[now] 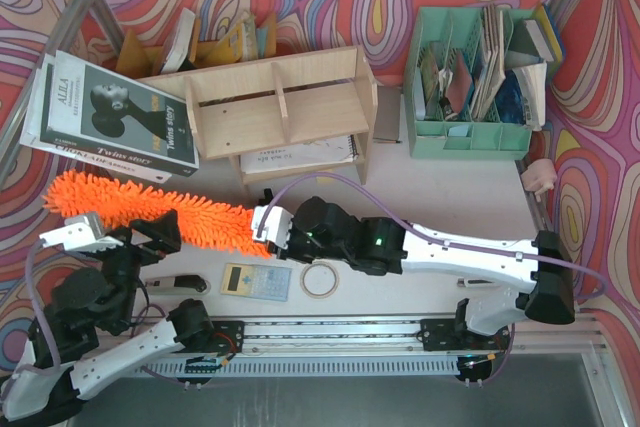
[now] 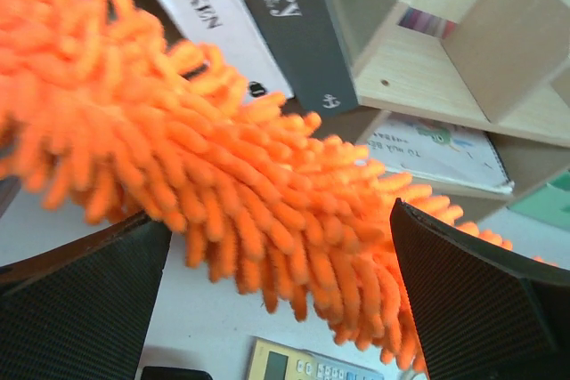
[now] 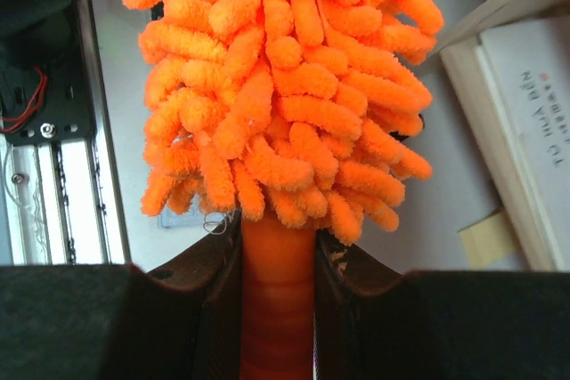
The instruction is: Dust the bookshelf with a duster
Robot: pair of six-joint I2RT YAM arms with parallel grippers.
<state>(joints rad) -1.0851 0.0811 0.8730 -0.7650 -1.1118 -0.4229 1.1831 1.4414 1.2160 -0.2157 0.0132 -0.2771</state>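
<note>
Above the near left part of the table (image 1: 420,197), the duster (image 1: 150,209) stretches sideways in front of the bookshelf (image 1: 280,107), on its near side and apart from it. The fluffy orange head runs left from my right end effector (image 1: 262,225) and its tip ends just beside the stack of books (image 1: 110,117) that leans by the shelf's left end. The head is held up clear of the table.

In the right wrist view, the right end effector (image 3: 276,309) is closed tight on the smooth orange handle (image 3: 276,291), just below where the fluff starts, with a finger (image 3: 205,309) pressed against each side.

The left end effector (image 1: 118,237) sits at the near edge of the head, its jaws spread as wide as they go and holding nothing. In its own camera the two black fingers (image 2: 80,300) stand far apart, with the fluff filling the space beyond them; I cannot tell whether they touch it.

A notebook (image 1: 300,155) lies on the bookshelf's lower tier. A calculator (image 1: 255,280) and a roll of tape (image 1: 320,280) lie on the table nearer the arm bases, and a green organiser (image 1: 470,137) full of papers stands at the far right.
</note>
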